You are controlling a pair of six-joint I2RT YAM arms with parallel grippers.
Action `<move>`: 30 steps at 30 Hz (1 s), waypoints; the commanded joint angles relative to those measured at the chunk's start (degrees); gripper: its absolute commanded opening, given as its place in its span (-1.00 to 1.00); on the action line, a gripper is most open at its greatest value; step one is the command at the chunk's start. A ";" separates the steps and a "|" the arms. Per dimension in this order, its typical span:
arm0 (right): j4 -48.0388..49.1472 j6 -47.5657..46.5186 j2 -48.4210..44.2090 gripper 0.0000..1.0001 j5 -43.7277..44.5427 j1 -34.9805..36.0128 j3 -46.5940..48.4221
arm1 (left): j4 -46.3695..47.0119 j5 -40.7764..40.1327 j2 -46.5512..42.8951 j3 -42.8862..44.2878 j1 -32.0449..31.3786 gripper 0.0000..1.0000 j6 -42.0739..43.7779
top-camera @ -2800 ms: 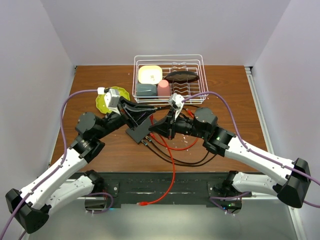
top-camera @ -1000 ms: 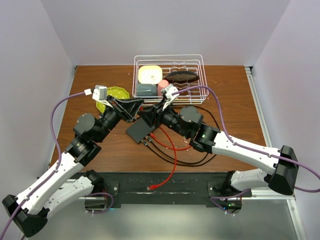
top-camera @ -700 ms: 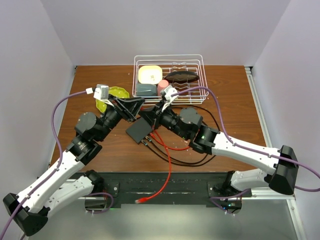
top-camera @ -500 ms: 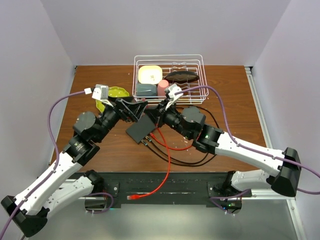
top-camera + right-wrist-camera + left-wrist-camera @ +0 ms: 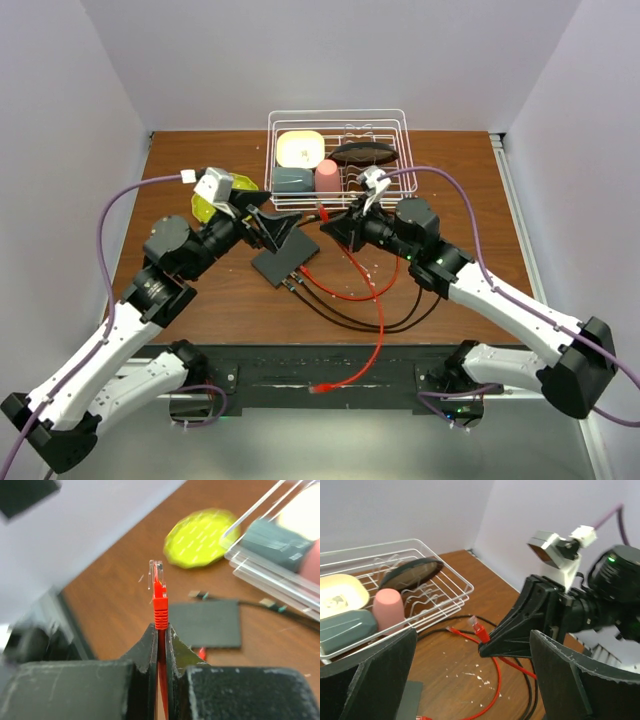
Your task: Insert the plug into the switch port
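Note:
The red cable's clear-tipped plug sticks up out of my right gripper, which is shut on the cable just behind the red boot. From above, the plug hangs over the table just right of the switch, a flat black box lying flat with black cables in its near edge. The switch lies beyond the plug in the right wrist view. My left gripper stands wide open above the switch's far corner, empty. It faces the right gripper's tip and the plug.
A white wire rack at the back holds a cream dish, a grey box, a pink cup and a dark oval dish. A yellow plate lies left of it. Red cable and black cables loop in front of the switch.
My left gripper has opened and let go of the red cable. My right gripper has shut on it and drawn back to the right with the plug. The cable's loose end slid right.

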 commanded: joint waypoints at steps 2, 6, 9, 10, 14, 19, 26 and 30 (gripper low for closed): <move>10.69 0.48 0.55 -1.00 -34.87 -4.34 -3.88 | 10.04 16.92 -0.30 -3.07 4.48 1.00 -0.12; 22.34 5.64 1.34 -1.00 -48.71 -5.40 -5.29 | 21.88 28.25 -2.59 -8.60 8.62 1.00 -3.72; 35.24 14.59 2.31 -1.00 -56.61 -5.40 -6.52 | 27.34 36.24 -2.50 -10.54 9.94 1.00 -5.66; 39.32 17.25 2.40 -1.00 -57.95 -5.49 -7.22 | 29.11 37.66 -2.33 -11.16 9.95 1.00 -6.62; 60.41 31.75 3.28 -1.00 -60.77 -5.49 -10.21 | 44.03 47.41 -1.19 -14.94 10.03 0.96 -12.33; 86.15 50.81 8.36 -1.00 -61.48 -5.40 -10.13 | 65.76 54.55 -0.48 -19.51 9.95 0.94 -21.83; 94.02 58.32 14.26 -0.98 -61.48 -4.26 -7.58 | 71.23 58.24 2.68 -18.47 7.40 0.93 -25.27; 94.02 58.49 14.09 -0.98 -60.86 -3.21 -6.79 | 65.17 57.11 4.09 -17.41 4.77 0.86 -19.84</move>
